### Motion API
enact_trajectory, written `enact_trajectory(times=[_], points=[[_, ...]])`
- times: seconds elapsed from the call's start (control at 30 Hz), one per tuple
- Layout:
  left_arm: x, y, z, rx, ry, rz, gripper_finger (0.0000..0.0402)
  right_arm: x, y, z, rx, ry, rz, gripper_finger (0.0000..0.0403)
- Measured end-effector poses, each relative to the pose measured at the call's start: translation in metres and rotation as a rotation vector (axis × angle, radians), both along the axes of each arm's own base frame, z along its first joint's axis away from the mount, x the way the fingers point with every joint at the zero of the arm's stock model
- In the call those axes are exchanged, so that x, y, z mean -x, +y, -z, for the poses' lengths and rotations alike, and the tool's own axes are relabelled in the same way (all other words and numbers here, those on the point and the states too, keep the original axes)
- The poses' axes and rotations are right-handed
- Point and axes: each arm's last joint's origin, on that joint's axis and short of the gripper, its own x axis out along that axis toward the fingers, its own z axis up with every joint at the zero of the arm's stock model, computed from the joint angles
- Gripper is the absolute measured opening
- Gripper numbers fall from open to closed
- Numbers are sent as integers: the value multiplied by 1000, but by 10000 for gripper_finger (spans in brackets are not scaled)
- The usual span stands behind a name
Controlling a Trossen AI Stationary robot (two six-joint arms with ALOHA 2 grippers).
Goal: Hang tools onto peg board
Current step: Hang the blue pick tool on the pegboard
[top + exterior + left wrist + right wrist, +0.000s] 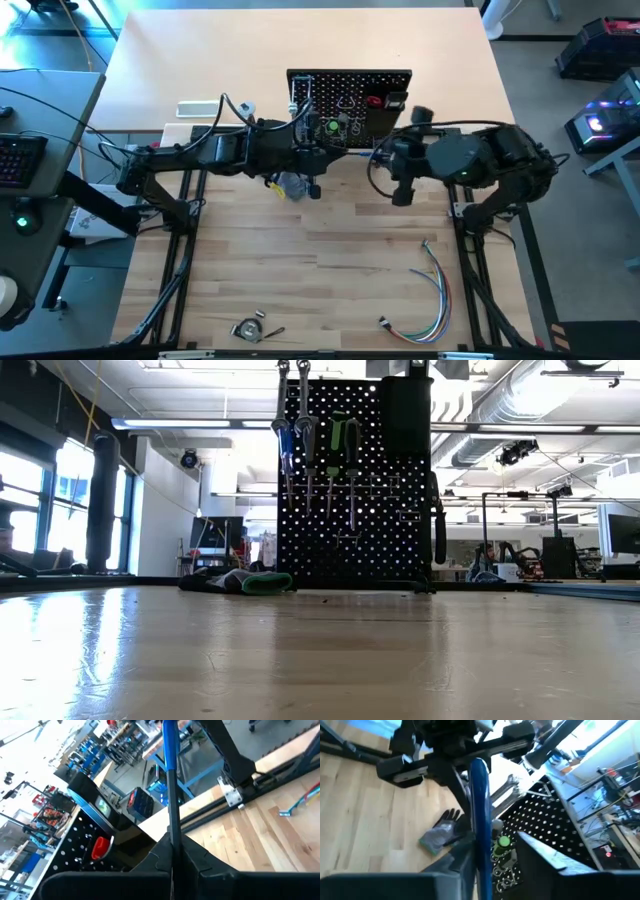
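Blue marks the handover: the left tool is clamped shut on the steel shaft of the hex key, while the right tool stands with its jaws parted around the same blue handle, a gap showing on one side, so it looks to be letting go rather than gripping. Both arms meet just in front of the board, which stands upright at the middle of the far half of the worktop, and the key hangs in the air close to its face, not yet on a hook. The job appears well advanced: a green-handled screwdriver and a red-handled piece are already up on the black panel beside its bin, and a silver wrench shows against the perforations. What seems left is seating the key, and perhaps a small metal item lying alone near the front edge, too small to identify. A grey glove rests on the pale wood planks just in front of the board, and a bundle of wires lies well apart toward the front right. Beyond the worktop spreads a bright open workshop, with tall windows, exposed ceiling ducts, screens and benches crowded with gear.
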Motion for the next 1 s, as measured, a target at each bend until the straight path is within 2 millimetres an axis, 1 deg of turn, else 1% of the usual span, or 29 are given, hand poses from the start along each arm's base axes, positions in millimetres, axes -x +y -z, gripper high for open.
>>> enact_trajectory(times=[0.1,0.23,0.33,0.47,0.57,0.63,0.7,0.83,1.0], points=[[0,3,0,6,1,8,1,13,2,-8,6,-49,9,147],[-1,10,0,30,-13,47,0,43,0,-23,1,-161,94,174],[0,15,-6,60,-69,72,0,61,0,-27,-31,-212,137,179],[2,22,-13,82,-125,100,0,83,-2,-28,-101,-246,170,180],[1,26,-17,113,-175,147,0,90,-4,-22,-142,-227,208,180],[1,28,-21,132,-223,191,0,88,-3,-18,-156,-201,223,180],[1,29,-26,154,-275,243,0,80,1,-13,-157,-177,231,181],[2,29,-35,180,-359,346,0,59,11,-5,-131,-118,197,181],[3,27,-40,208,-401,422,0,26,26,-2,-60,-113,136,181]])
